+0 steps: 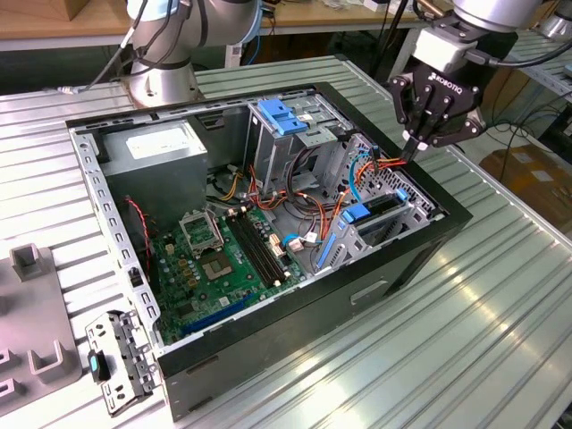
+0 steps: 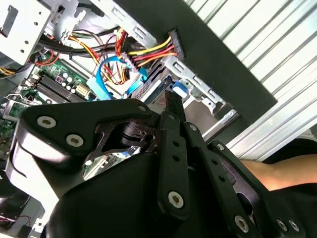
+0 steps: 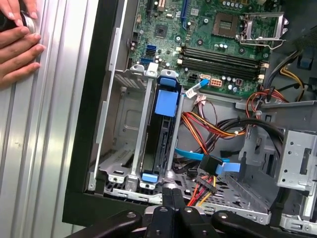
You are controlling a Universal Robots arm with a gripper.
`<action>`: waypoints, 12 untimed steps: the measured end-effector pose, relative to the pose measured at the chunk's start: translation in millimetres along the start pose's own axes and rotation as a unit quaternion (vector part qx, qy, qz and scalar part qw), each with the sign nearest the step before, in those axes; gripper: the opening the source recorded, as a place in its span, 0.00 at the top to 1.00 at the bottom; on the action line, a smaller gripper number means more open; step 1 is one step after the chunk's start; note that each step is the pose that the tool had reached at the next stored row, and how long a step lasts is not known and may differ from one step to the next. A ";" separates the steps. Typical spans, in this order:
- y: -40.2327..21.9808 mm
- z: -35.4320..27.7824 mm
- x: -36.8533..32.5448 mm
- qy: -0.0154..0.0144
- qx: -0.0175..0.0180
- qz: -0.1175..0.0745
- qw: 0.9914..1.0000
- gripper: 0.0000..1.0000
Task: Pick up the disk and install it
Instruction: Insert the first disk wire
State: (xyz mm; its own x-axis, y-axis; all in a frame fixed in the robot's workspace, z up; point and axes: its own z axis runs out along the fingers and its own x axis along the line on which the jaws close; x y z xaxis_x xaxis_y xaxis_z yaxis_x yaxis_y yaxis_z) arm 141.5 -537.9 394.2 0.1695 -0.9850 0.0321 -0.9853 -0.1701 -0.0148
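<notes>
The disk [image 3: 163, 134] stands on edge in a slot of the metal drive cage [image 3: 119, 129] inside the open computer case, its light-blue carrier rail at both ends. In the exterior view the disk [image 1: 375, 210] sits in the cage at the case's corner nearest the exterior view's right. My gripper [image 1: 414, 152] hangs just above that cage, over the case wall. Its fingers [image 3: 173, 194] are shut together with nothing between them, a short way from the disk's end. In the second wrist view the fingertips [image 2: 173, 101] point at the blue carrier end [image 2: 179, 89].
Orange, yellow and blue cables [image 3: 208, 134] run beside the cage. The motherboard [image 1: 214, 259], power supply [image 1: 161, 143] and a tall grey cage with a blue bracket [image 1: 281, 116] fill the case. A person's hand [image 3: 15, 44] rests on the ribbed table. Grey fixtures [image 1: 36, 340] lie at the exterior view's left.
</notes>
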 end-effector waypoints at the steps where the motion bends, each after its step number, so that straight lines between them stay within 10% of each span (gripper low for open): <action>1: -1.8 0.0 -0.1 0.000 0.000 -0.002 1.000 0.89; 7: -15.8 0.3 -0.3 0.000 0.001 -0.021 1.000 0.89; 12: -16.9 0.8 -0.1 -0.001 0.002 -0.074 0.997 0.89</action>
State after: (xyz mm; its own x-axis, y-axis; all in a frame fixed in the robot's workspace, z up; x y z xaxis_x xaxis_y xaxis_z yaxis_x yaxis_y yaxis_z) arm 158.1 -534.9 393.6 0.3137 -0.9490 0.0322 -0.9492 -0.3143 -0.0146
